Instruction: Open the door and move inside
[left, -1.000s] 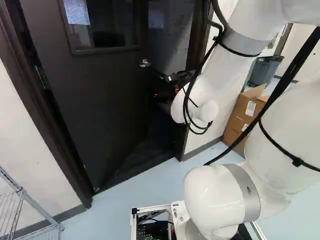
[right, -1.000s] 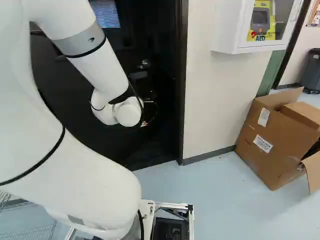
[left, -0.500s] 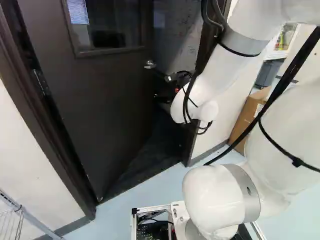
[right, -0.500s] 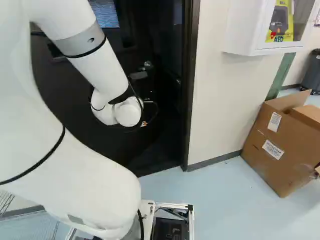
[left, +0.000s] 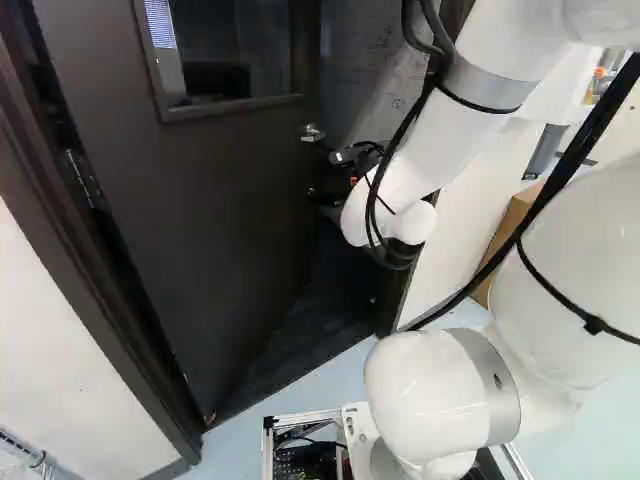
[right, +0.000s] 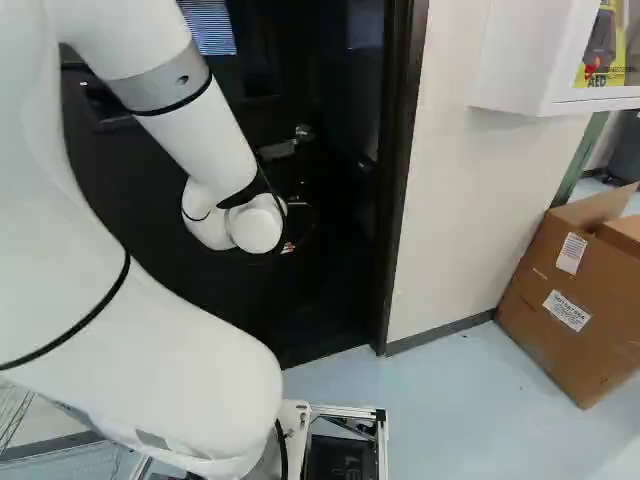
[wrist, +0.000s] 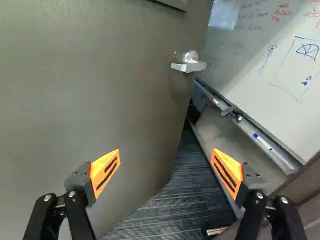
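The door (wrist: 90, 90) stands partly open, long axis upright, free edge swung away from the robot; its broad face lies ahead of the gripper and to its hinge side, at a slant; the whiteboard (wrist: 270, 65) lies ahead of the gripper, past that free edge; the arm (left: 440, 140) reaches into the doorway; the latch-side post (right: 395, 200) stands close beside the gripper, opposite the door; the gripper (wrist: 166, 155) is released, fingers spread wide, nothing grasped; the lever handle (wrist: 189, 65) lies ahead of and above the fingers, apart from both. Judged status: door unlatched, opening underway, entry incomplete; next, bear on the door face from its near side to widen the gap, then advance the base; caution: the latch-side finger may catch the post.
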